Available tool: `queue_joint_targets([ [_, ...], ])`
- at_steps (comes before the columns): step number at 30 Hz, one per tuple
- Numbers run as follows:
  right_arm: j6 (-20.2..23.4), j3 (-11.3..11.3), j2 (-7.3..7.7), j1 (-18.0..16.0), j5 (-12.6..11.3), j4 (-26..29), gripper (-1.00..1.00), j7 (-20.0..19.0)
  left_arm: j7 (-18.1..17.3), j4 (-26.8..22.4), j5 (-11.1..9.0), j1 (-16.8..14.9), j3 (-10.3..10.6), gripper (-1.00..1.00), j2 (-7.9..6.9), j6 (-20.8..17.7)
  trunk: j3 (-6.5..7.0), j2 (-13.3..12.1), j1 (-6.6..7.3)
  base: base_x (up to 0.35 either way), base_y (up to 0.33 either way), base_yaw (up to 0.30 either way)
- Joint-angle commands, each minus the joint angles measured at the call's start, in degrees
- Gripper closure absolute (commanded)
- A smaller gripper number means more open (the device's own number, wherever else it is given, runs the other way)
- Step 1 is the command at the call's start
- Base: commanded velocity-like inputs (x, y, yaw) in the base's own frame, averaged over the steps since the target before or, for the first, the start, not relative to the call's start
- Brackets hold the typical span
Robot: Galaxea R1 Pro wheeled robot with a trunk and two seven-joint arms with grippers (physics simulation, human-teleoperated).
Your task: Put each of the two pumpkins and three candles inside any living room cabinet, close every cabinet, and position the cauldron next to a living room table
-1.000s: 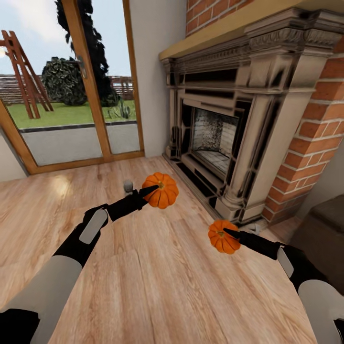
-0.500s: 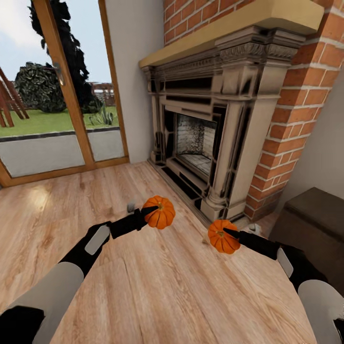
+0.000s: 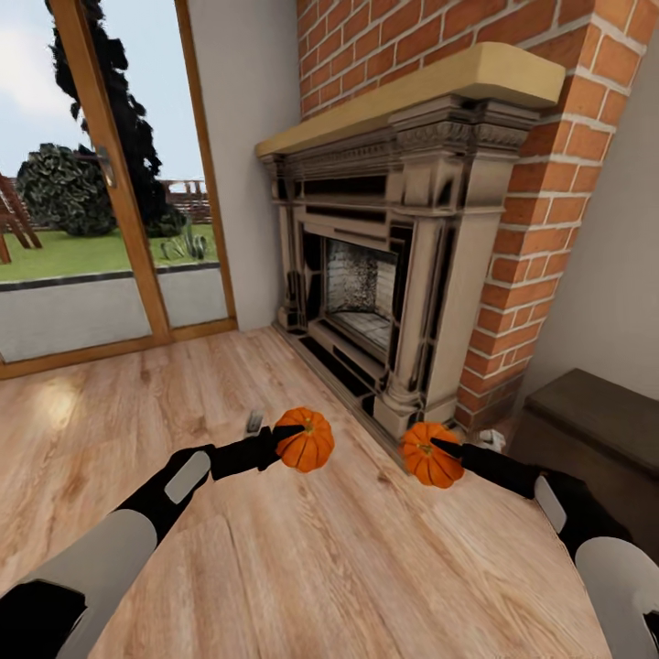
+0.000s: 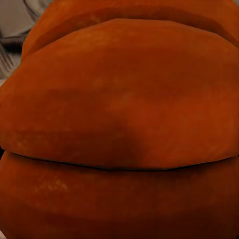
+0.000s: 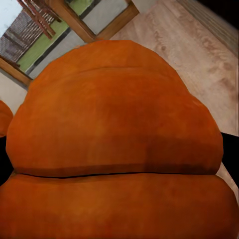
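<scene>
Two pumpkins ride clamped, one in the left end effector [image 3: 286, 441], one in the right end effector [image 3: 441, 448]; keep both level approaching the cabinet [image 3: 595, 416].

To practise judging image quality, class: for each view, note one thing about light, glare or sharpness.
Head view: daylight from the glass door leaves a pale glare patch on the wooden floor. Left wrist view: the left pumpkin, very close, looks soft and dim. Right wrist view: the right pumpkin looks brighter on top, its lower edge shadowed.

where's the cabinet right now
In the head view, the dark brown cabinet sits at the right edge, against the wall beside the brick fireplace, just beyond the right gripper.
</scene>
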State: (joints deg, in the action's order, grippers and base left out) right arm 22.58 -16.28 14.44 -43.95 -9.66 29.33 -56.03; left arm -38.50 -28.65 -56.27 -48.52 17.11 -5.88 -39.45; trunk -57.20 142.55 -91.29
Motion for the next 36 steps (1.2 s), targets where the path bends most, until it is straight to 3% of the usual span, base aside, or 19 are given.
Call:
queue_joint_targets([
  [1, 0.0, 0.0, 0.09, 0.0, 0.0, 0.0, 1.00, 0.0, 0.0, 0.0, 0.0, 0.0, 0.0, 1.00, -0.06, 0.0, 0.21, -0.4, 0.22, 0.000, 0.000, -0.258],
  [7, 0.0, 0.0, 0.15, 0.0, 0.0, -0.5, 1.00, 0.1, -0.2, -0.1, -0.1, 0.0, -0.1, 1.00, -1.20, 0.0, 1.45, -2.8, 1.54, 0.000, 0.000, -0.269],
  [36, 0.0, 0.0, 0.15, 0.0, 0.0, -0.9, 1.00, 0.2, -0.1, 0.4, -0.2, 0.0, -0.1, 1.00, -1.42, 0.0, 7.49, -14.5, 7.91, 0.000, 0.000, -0.272],
])
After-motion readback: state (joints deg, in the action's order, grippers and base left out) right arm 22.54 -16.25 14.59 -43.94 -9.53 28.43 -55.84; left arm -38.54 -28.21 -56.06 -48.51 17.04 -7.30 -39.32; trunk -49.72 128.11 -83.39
